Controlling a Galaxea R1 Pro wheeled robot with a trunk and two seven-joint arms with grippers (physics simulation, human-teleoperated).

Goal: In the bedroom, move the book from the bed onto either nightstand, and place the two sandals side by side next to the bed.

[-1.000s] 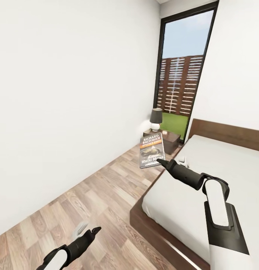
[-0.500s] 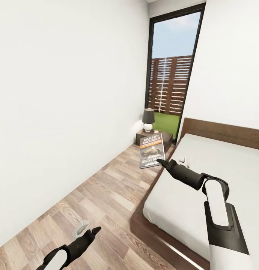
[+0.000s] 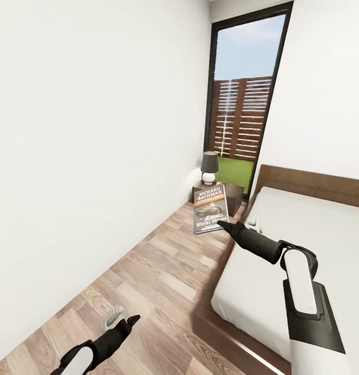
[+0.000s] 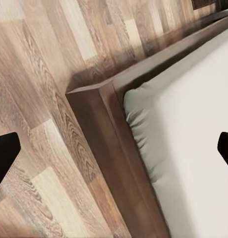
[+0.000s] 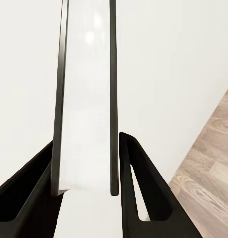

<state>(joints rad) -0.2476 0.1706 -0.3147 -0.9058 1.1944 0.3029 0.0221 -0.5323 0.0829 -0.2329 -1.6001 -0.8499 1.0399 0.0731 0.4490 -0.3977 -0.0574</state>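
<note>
White walls and plank floor frame the head view: right gripper carries the book upright, clear of the bed, toward the nightstand

Left wrist: left gripper spread wide, idle

Right wrist: 2 fingers pinch the book's edge

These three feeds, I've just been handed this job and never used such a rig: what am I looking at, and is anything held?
You are driving a wheeled robot with two arms in a simulated bedroom. The large picture comes from its head, looking forward and down. The right end effector holds the book upright above the wooden floor, beside the bed. Ahead, by the window, stands the nightstand with its lamp.

The right wrist picture looks along that arm's two fingers: they are shut on the book, seen edge-on.

The left wrist picture looks down at a corner of the bed frame and the mattress. The left end effector hangs low, open and empty.
</note>
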